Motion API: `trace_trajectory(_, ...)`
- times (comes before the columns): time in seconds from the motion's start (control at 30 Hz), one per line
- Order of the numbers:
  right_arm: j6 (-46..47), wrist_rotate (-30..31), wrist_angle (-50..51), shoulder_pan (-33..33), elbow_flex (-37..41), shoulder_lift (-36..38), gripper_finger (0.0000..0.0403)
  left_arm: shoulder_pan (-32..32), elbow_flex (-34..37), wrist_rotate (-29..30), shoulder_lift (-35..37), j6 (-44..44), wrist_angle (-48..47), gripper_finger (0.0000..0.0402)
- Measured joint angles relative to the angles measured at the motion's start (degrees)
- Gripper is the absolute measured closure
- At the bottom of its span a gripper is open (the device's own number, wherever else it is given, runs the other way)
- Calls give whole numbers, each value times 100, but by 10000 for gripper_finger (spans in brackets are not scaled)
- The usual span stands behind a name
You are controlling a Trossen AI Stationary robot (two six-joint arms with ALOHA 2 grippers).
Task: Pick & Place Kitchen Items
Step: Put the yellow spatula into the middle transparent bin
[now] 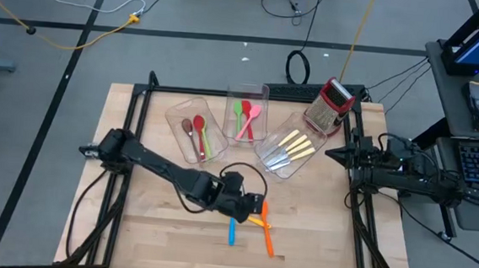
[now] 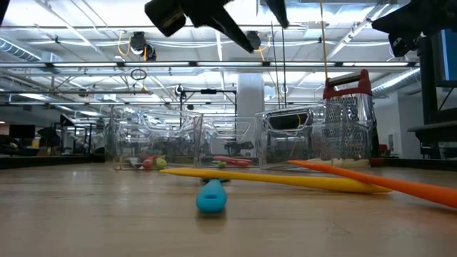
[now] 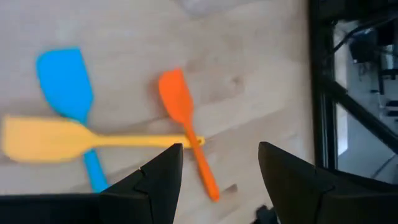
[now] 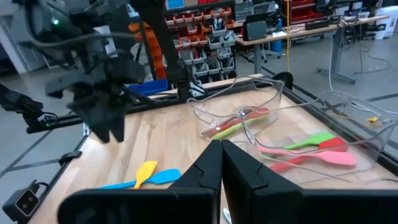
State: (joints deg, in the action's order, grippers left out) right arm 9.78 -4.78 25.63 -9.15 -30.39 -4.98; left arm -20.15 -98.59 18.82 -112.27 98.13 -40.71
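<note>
Above the orange spatula [image 3: 184,121], which lies across the yellow spatula [image 3: 68,138] on the table [image 1: 317,232], your left gripper [image 3: 219,163] hovers part-open and empty: lower straight, then straddle the handle clear of the crossing.

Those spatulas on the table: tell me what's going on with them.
The left gripper hovers open and empty above three spatulas lying loose on the table: blue spatula, yellow spatula lying across it, and orange spatula. Other utensils already sit in three clear bins. The right gripper waits shut at the table's right edge.
</note>
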Motion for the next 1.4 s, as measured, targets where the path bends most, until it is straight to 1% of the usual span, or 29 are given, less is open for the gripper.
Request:
trace_trajectory(0.23, -21, 1, -7, 0, 0, 1, 403, -22, 0, -624, -367, 937, -145, 188)
trace_trajectory(0.4, -64, 1, -1, 0, 0, -2, 403, -23, 0, -887, -599, 1674, -204, 188)
trace_trajectory(0.5, -144, 2, -5, 0, 0, -2, 403, -21, 0, -987, -742, 1973, -117, 188)
trace_trajectory(0.77, -150, 13, -5, 0, 0, 1, 403, -4, 0, -988, -917, 2595, 78, 188)
trace_trajectory(0.97, -157, 13, -3, 0, 0, -2, 403, 9, -2, -928, -1088, 3324, 276, 188)
trace_trajectory(1.13, -179, 4, -9, 0, 0, -2, 403, -30, -2, -680, -1074, 3449, 313, 188)
trace_trajectory(1.23, -196, 4, -9, 0, 0, 1, 403, -91, 0, -498, -1080, 3760, 284, 188)
trace_trajectory(1.33, -196, 4, -12, 0, 0, 1, 403, -167, -4, -485, -1155, 4073, 327, 188)
trace_trajectory(1.4, -210, 2, -7, 0, 0, -2, 403, -214, 11, -570, -1207, 4118, 318, 188)
